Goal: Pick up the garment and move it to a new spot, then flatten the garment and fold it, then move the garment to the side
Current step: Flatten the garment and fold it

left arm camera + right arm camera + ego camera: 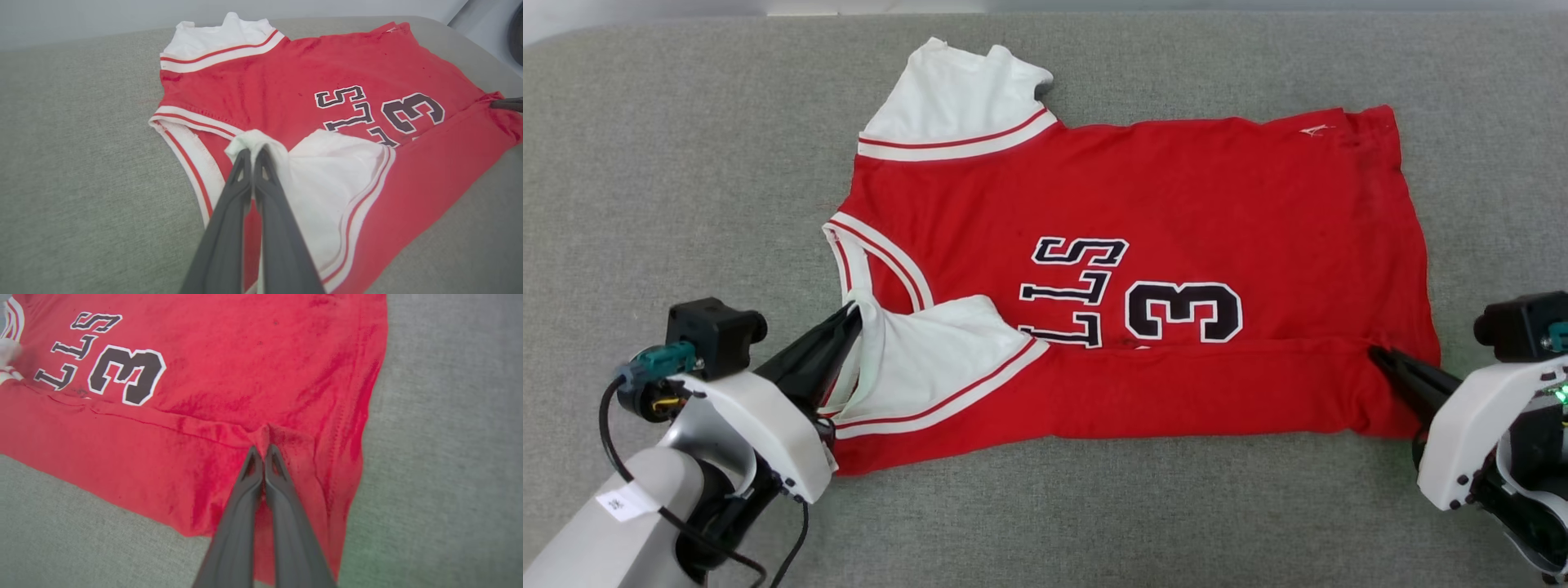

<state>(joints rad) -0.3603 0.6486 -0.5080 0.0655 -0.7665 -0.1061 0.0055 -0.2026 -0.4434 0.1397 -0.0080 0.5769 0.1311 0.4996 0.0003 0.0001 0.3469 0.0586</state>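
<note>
The left claw [854, 314] and right claw [1374, 352] pinch the garment [1176, 188]; legible: "LLS", 3.

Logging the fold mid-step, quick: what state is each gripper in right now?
Left gripper: shut on the garment, pinching its white sleeve.
Right gripper: shut on the garment, pinching red cloth near the hem.

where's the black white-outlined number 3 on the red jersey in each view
Head view: black white-outlined number 3 right of centre.
Left wrist view: upper right.
Right wrist view: upper left.
Shared landmark: black "LLS" lettering beside it, on the red jersey.
</note>
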